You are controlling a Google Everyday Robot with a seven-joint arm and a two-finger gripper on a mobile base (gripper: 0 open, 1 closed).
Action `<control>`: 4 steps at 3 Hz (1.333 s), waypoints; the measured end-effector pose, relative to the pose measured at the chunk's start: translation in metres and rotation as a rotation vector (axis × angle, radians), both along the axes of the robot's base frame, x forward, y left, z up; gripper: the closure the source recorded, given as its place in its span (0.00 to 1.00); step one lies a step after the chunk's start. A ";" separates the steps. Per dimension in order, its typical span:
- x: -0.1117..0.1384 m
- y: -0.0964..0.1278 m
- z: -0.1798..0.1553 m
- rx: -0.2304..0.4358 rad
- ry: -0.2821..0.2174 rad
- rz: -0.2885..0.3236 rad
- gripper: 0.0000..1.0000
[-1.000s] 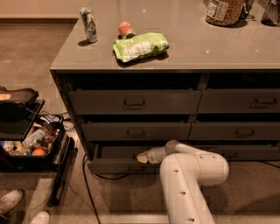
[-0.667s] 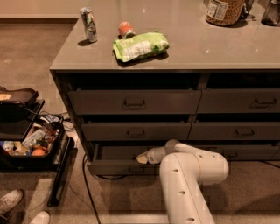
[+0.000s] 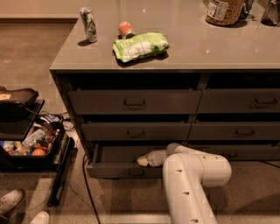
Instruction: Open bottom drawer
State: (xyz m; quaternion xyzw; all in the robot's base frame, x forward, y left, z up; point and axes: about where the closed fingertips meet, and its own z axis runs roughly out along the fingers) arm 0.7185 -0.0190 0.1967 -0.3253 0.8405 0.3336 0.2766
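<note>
The bottom drawer (image 3: 113,169) of the left stack stands pulled out a short way from the grey cabinet (image 3: 131,101), its dark inside showing behind the front. Its small dark handle (image 3: 136,172) sits at the centre of the front. My gripper (image 3: 143,160) reaches in from the right at the end of the white arm (image 3: 192,175). Its tip is just inside the drawer's top edge, over the handle.
On the cabinet top lie a green bag (image 3: 139,46), a can (image 3: 89,24), a small red-topped container (image 3: 127,29) and a jar (image 3: 224,9). A black crate (image 3: 30,144) of items stands on the floor to the left. A cable (image 3: 87,188) and shoes (image 3: 17,205) lie nearby.
</note>
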 end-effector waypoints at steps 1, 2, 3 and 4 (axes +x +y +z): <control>-0.010 0.002 -0.002 0.024 -0.007 -0.009 1.00; -0.016 -0.002 -0.003 0.026 -0.003 -0.020 1.00; -0.020 -0.003 -0.003 0.026 0.002 -0.027 1.00; -0.029 -0.006 -0.007 0.028 0.012 -0.038 1.00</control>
